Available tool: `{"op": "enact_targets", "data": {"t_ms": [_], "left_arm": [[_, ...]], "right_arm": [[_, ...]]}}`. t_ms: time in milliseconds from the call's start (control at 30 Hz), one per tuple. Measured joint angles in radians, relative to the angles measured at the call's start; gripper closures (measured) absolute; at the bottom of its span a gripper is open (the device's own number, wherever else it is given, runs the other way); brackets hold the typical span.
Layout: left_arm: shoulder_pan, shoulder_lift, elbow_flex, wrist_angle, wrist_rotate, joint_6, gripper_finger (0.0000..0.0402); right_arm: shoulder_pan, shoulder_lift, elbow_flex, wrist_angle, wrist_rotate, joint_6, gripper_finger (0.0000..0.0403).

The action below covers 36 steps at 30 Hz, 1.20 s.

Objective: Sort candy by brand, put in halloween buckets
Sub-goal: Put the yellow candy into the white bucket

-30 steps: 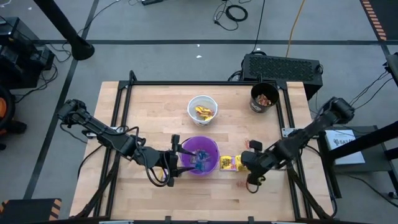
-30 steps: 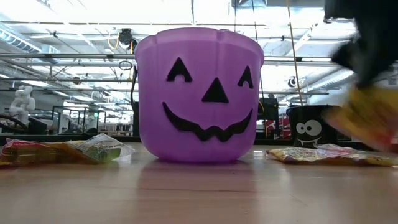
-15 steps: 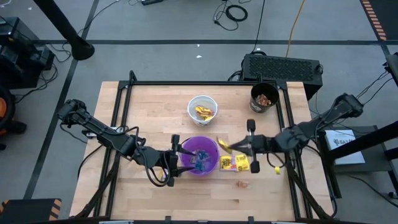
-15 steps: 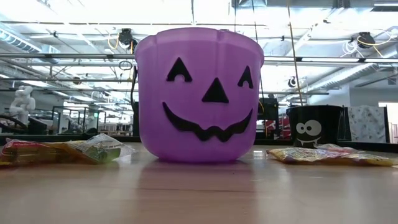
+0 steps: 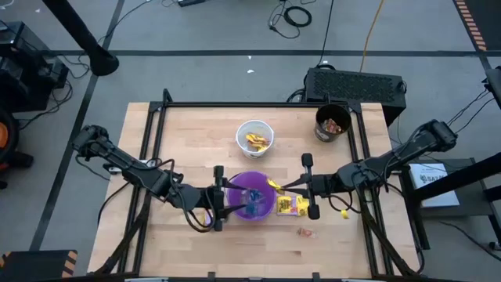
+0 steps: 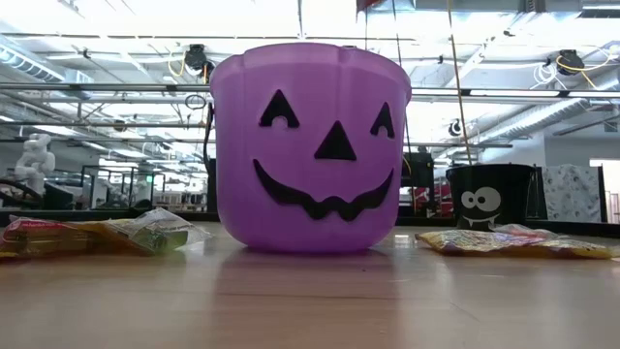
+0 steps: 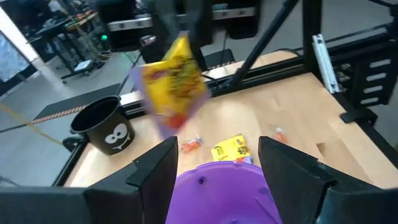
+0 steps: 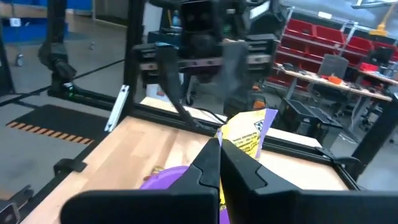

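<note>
The purple bucket [image 5: 252, 196] stands near the table's front middle with blue-wrapped candy inside. The white bucket [image 5: 255, 137] holds yellow candy, and the black bucket [image 5: 333, 123] at the far right holds orange candy. My right gripper [image 5: 283, 188] is shut on a yellow candy packet [image 5: 274, 186] at the purple bucket's right rim. My left gripper [image 5: 223, 197] stands open at that bucket's left side, both fingers reaching over its rim [image 7: 217, 193]. The low view shows the purple bucket [image 6: 310, 145] but no gripper. My right gripper pinches one end of the yellow packet [image 8: 233, 140] between its two fingers. The fingers lie about level and come from the table's right. The rest of the packet [image 7: 174, 81] sticks out past the fingertips, clear of the table, over the bucket's right rim. My left gripper's fingers reach over the purple bucket's left rim; whether they touch it I cannot tell.
Loose yellow packets [image 5: 291, 205] lie just right of the purple bucket, with an orange-wrapped sweet [image 5: 304, 232] nearer the front and a small yellow piece [image 5: 344, 213] under the right arm. A black ridged box [image 5: 356, 82] sits beyond the far edge. Black rails [image 5: 164, 106] frame the table.
My right gripper has risen from the table beside the loose packets with the yellow packet. It has tipped from pointing down to about level and gone left toward the purple bucket. The packet has been lifted clear of the table.
</note>
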Motion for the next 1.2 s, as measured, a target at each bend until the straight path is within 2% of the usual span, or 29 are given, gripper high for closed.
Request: {"op": "enact_targets", "data": {"t_ms": [167, 367, 667, 800, 900, 1033, 1200], "left_arm": [[0.033, 0.000, 0.000, -0.002, 0.004, -0.050, 0.0172], [0.064, 0.019, 0.001, -0.009, 0.082, -0.080, 0.0172], [0.083, 0.035, 0.001, -0.001, 0.085, -0.080, 0.0172], [0.077, 0.035, 0.001, 0.001, 0.085, -0.070, 0.0172], [0.076, 0.035, 0.001, 0.003, 0.086, -0.047, 0.0172], [0.078, 0.035, 0.001, 0.011, 0.085, -0.046, 0.0172], [0.075, 0.035, 0.001, -0.004, 0.085, -0.045, 0.0172]], "right_arm": [[0.012, 0.001, 0.000, 0.007, -0.004, -0.015, 0.0402], [0.019, 0.001, 0.000, -0.003, -0.004, -0.029, 0.0402], [0.017, 0.001, -0.001, -0.022, -0.003, -0.054, 0.0402], [-0.001, 0.001, -0.001, 0.012, 0.055, 0.022, 0.0402], [-0.080, 0.019, -0.001, 0.104, 0.085, 0.053, 0.0402], [-0.256, 0.074, -0.001, 0.190, -0.049, -0.003, 0.0402], [-0.516, 0.183, -0.001, 0.220, -0.158, 0.047, 0.0402]]}}
